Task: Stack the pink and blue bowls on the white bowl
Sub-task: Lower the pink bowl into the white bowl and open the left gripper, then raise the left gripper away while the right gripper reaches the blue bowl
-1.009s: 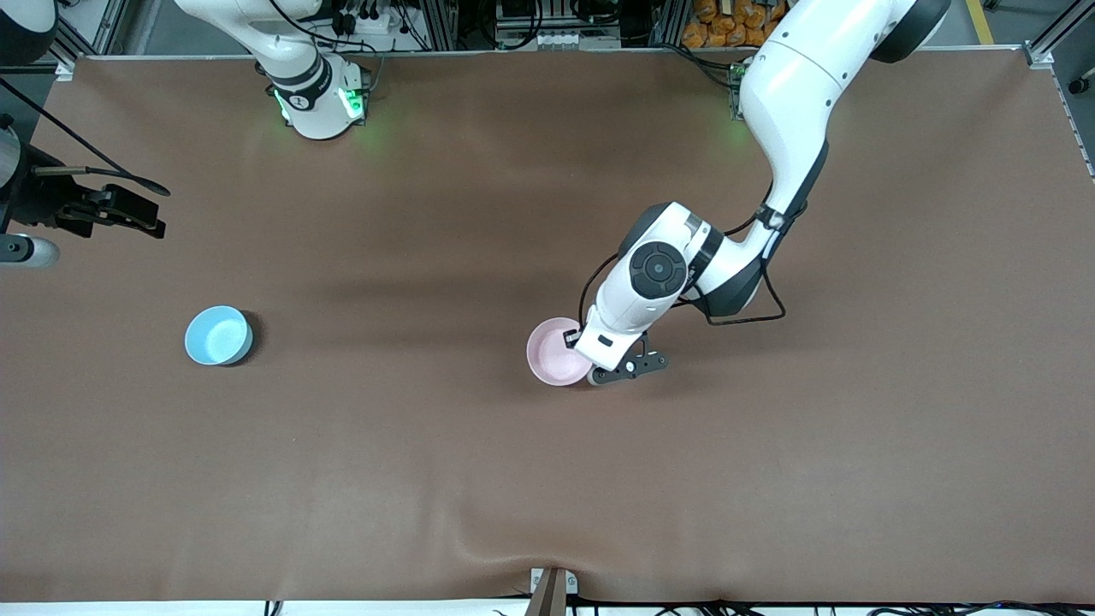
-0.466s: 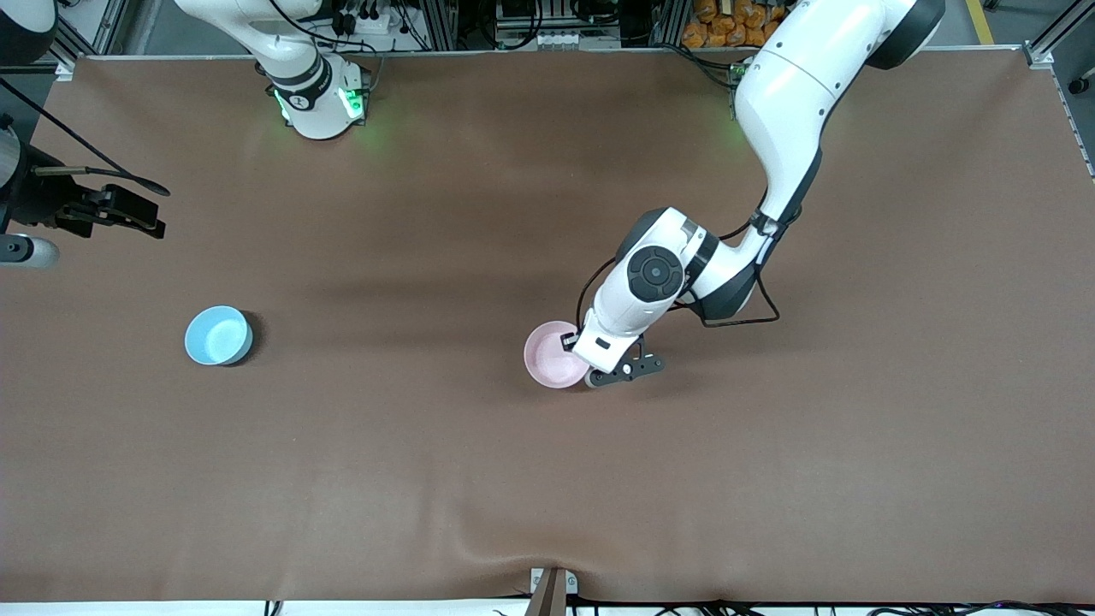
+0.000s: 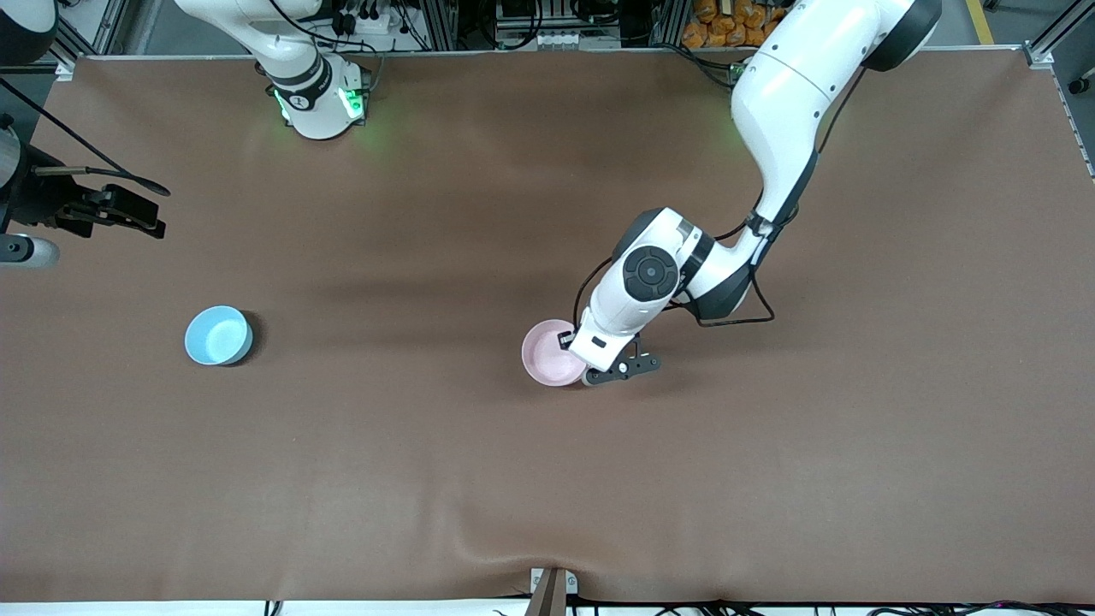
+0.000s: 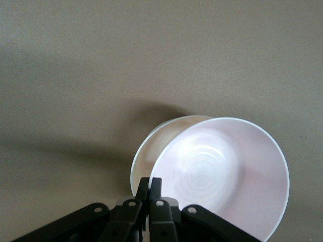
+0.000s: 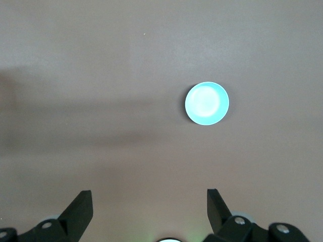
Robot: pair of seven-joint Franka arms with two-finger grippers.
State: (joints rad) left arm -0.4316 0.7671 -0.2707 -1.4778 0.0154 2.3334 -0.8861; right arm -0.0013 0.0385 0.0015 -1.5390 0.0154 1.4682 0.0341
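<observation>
- The glossy pale pink bowl (image 4: 222,174) is gripped at its rim by the left end effector (image 4: 149,189), tilted over the white bowl (image 4: 151,146) just beneath.
- The right end effector (image 5: 149,212) is held wide open, waiting high above the table (image 3: 770,479).
- The sky-blue bowl (image 3: 218,335) is seen well apart, toward the right arm's end.

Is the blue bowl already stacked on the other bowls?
No: the blue bowl sits alone on the table toward the right arm's end, apart from the pink bowl that the left gripper holds.
</observation>
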